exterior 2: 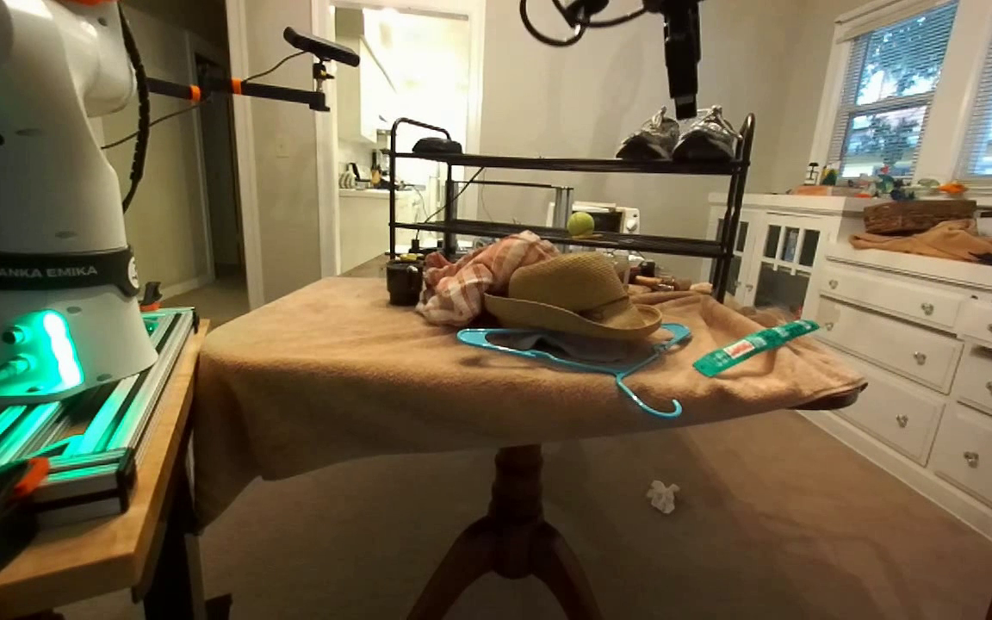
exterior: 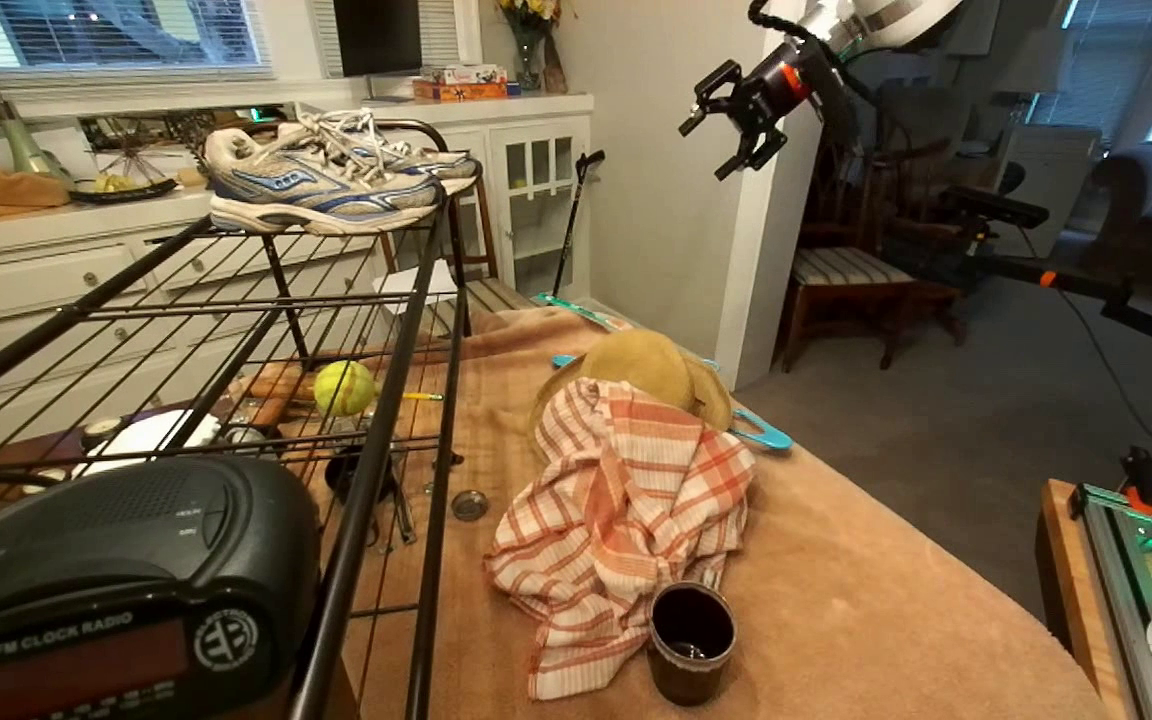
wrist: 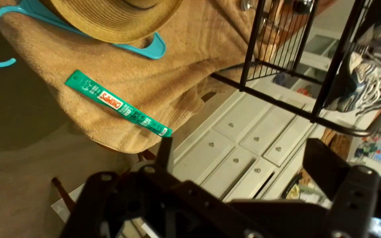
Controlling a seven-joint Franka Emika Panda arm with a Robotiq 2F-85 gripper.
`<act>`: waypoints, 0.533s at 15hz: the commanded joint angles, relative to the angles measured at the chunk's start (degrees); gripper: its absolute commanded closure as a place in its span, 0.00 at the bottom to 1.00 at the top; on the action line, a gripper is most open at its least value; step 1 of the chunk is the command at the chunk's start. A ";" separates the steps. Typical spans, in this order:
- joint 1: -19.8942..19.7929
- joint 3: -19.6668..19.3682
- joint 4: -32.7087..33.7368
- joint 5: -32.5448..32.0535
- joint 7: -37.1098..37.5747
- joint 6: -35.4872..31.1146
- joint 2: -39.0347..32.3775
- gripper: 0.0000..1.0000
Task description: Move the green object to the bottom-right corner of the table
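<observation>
- The pincer [exterior: 704, 150] is hanging well above the height of the tabletop [exterior 2: 840, 399]; its fingers [wrist: 322, 165] are standing far apart and gripping nothing.
- The green stick [exterior 2: 754, 347] is lying on the tan blanket [exterior 2: 332, 370] that is covering the tabletop, close to its edge and near the blue hanger [wrist: 43, 16].
- The straw hat [exterior 2: 569, 288] is resting partly over the hanger.
- The striped cloth [exterior: 626, 520] is touching the hat, and a dark cup [exterior: 681, 683] is standing upright beside the cloth.
</observation>
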State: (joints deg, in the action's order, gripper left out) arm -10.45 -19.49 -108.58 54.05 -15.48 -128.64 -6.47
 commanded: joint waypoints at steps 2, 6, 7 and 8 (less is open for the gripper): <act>-3.39 1.85 4.37 -13.52 -0.08 12.45 1.75 0.00; -3.52 3.23 6.29 -22.26 -3.16 18.79 2.53 0.00; -3.45 3.64 6.62 -24.09 -4.34 20.01 2.69 0.00; -3.93 3.67 6.27 -20.65 -2.49 17.10 2.07 0.00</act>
State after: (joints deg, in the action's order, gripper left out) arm -13.09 -17.04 -102.57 33.41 -18.08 -111.68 -4.29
